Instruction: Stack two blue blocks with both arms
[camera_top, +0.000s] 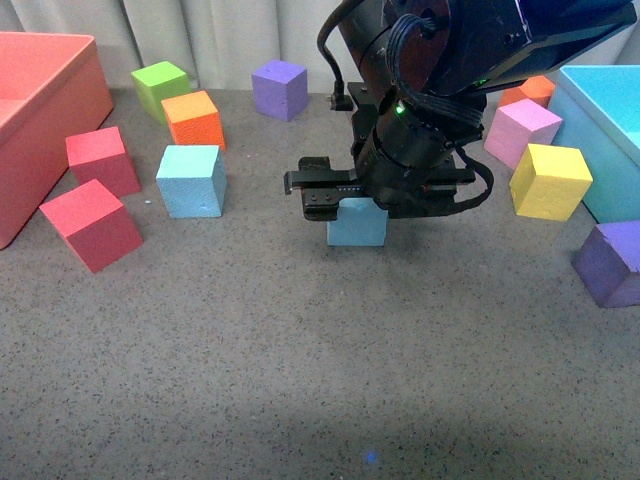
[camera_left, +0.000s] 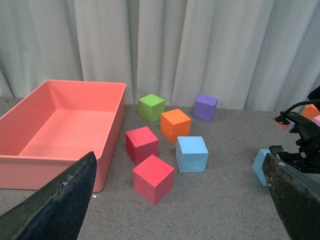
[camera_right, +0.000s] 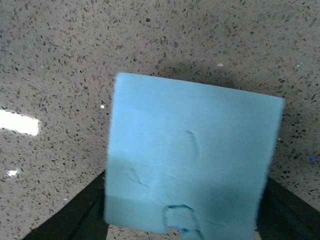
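Observation:
One blue block sits under my black right arm in the middle of the table, low over or on the surface, with my right gripper opening around it. In the right wrist view this block fills the picture between the dark fingers, and my right gripper is opening at its sides. The other blue block stands free to the left. My left gripper is open and empty, well short of that free block. The block under my right arm shows partly at the right edge of the left wrist view.
A salmon bin stands at the left and a turquoise bin at the right. Two red cubes, an orange cube and a green cube surround the free block. A yellow cube, pink cube and purple cube lie at the right.

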